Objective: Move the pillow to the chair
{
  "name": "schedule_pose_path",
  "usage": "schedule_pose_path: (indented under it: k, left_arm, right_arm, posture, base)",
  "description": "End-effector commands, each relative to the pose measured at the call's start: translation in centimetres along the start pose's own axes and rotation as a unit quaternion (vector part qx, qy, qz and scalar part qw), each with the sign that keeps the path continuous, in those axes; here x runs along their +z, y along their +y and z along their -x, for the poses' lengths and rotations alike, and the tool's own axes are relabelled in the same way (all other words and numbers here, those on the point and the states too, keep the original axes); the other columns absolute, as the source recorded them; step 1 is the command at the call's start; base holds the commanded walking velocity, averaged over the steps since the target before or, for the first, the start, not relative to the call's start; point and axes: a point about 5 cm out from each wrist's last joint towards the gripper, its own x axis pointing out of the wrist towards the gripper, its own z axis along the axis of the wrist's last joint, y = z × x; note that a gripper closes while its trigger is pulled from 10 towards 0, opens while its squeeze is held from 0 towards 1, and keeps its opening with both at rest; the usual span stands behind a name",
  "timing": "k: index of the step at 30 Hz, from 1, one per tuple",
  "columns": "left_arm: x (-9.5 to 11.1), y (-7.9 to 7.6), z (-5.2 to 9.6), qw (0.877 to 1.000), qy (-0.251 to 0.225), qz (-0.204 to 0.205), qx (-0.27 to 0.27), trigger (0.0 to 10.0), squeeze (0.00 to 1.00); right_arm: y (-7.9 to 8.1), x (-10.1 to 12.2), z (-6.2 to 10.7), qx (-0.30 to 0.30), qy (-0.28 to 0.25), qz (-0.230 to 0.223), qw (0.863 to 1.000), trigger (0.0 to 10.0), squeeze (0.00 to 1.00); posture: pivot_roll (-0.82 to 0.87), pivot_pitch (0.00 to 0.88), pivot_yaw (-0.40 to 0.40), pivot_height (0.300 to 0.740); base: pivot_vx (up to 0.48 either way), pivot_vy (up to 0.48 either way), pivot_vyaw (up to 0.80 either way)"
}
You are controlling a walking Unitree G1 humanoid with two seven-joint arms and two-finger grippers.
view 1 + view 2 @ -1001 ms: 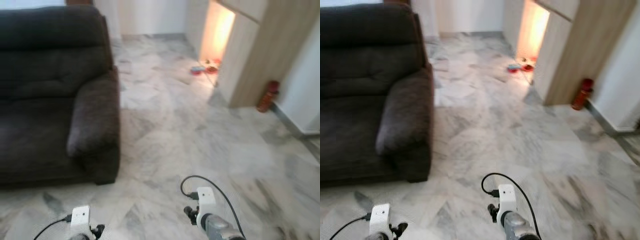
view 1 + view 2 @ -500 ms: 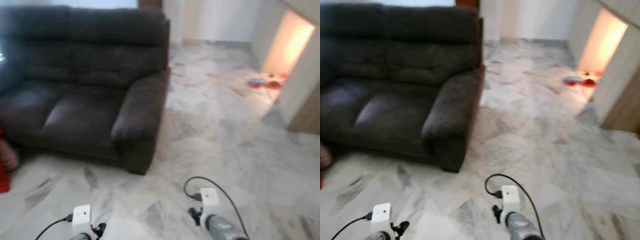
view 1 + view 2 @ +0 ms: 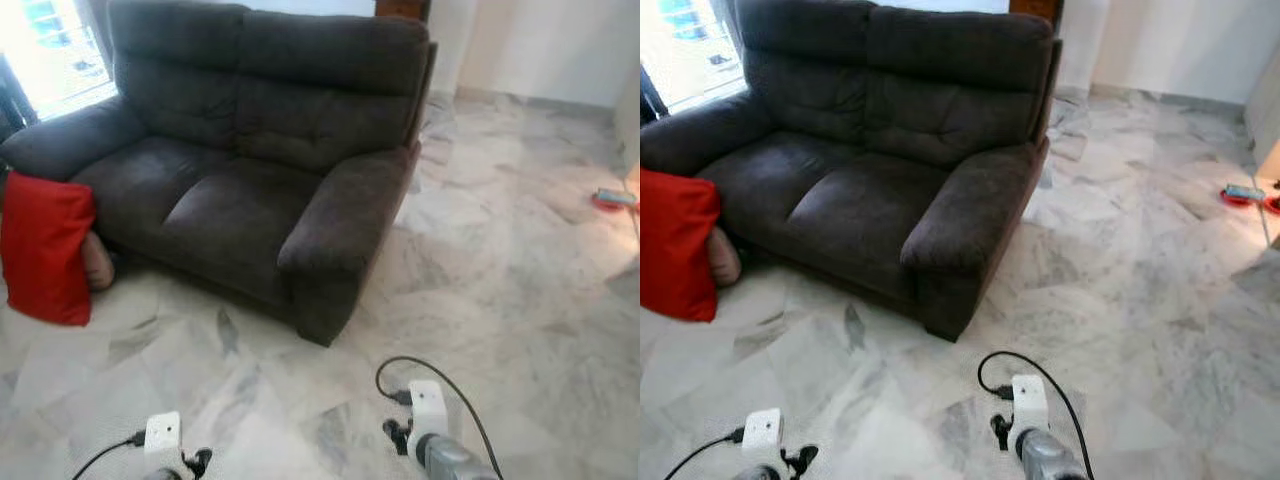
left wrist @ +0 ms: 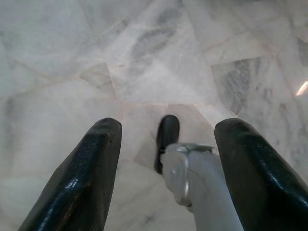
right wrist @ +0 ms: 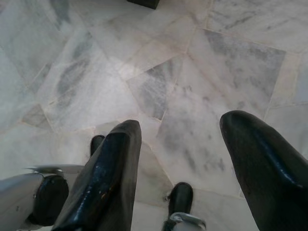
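Pillow (image 3: 42, 248), red and soft-cornered, stands upright on the marble floor (image 3: 520, 290), leaning against the front of the dark sofa (image 3: 250, 170) at its far left end, with a pale rounded thing behind it that I cannot identify. A second ago the sofa sat cut off at the left edge; now the camera has swung left, so the whole two-seat sofa and the pillow show. Sofa fabric looks plush and tufted. Left tool (image 4: 166, 144) and right tool (image 5: 180, 139) both hang over grey-veined tiles, glossy black fingers spread apart, holding nothing.
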Motion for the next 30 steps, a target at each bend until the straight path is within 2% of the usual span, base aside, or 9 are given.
schedule_pose_path:
  k: [1,21,30]
  left_arm:
    - [0.22,0.11,-0.03,1.000,-0.002,0.000,0.004,10.0,0.00]
    - [0.06,0.10,-0.02,1.000,0.002,0.006,0.007,10.0,0.00]
    - [0.00,0.10,-0.01,1.000,0.003,0.007,0.006,10.0,0.00]
  right_arm:
    - [0.11,0.25,-0.03,-0.001,-0.004,-0.007,1.000,10.0,0.00]
    - [0.08,0.20,-0.02,-0.002,-0.004,-0.008,1.000,10.0,0.00]
    - [0.07,0.13,-0.02,-0.001,-0.002,-0.005,1.000,10.0,0.00]
  posture:
    - [0.08,0.000,-0.035,0.740]
    - [0.09,0.000,-0.039,0.740]
    - [0.09,0.000,-0.040,0.740]
  base:
    - [0.000,0.000,0.00]
    - [0.000,0.000,0.00]
    - [0.000,0.278,0.00]
